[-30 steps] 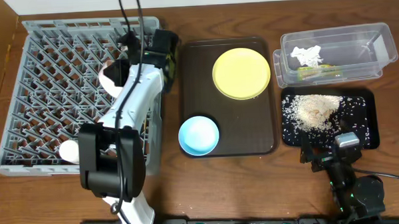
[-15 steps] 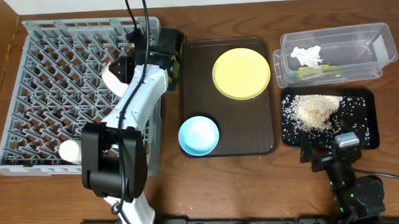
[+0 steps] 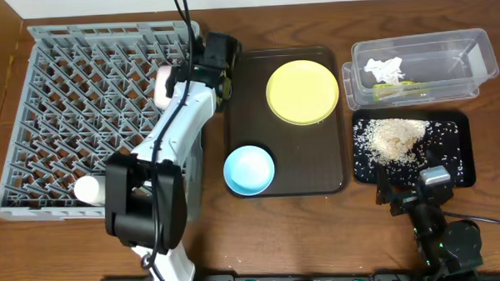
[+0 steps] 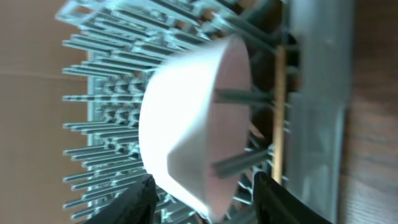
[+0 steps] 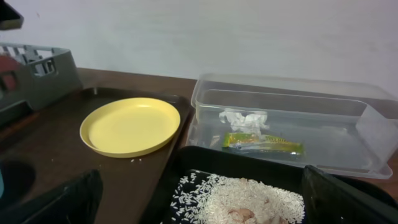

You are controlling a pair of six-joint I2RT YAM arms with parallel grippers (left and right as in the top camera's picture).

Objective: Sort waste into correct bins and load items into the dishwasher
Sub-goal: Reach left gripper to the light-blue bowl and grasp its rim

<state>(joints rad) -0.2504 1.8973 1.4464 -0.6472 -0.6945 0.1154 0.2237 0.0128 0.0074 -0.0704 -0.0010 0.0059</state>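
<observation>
The white bowl (image 4: 193,118) is lying on its side in the upper right part of the rack (image 3: 57,105). The pegs (image 4: 233,96) are poking into its hollow and are holding it tilted, probably so that water can run off. The left fingers (image 4: 134,205) are standing apart at the bottom of the wrist view, one on each side of the bowl's lower edge. They are open and, as far as I can see, are not pressing it, so I judge the bowl is being left to the pegs. A thin orange stick (image 4: 278,112) is lying along the rack edge just beside the bowl.

The right fingers (image 5: 62,199) are spread wide and are holding nothing. They are hanging low over the counter (image 3: 320,238) at the lower right, near the black tray (image 3: 459,171), which is carrying the rice (image 3: 392,138). The paper (image 3: 384,68) and the wrapper (image 3: 396,89) are sitting in the tub (image 3: 472,45) at the upper right, so the waste is looking sorted.

The plate (image 3: 302,91) and the blue bowl (image 3: 249,170) are waiting on the brown tray (image 3: 318,167) in the middle, apart from each other. They are probably coming next for the rack.
</observation>
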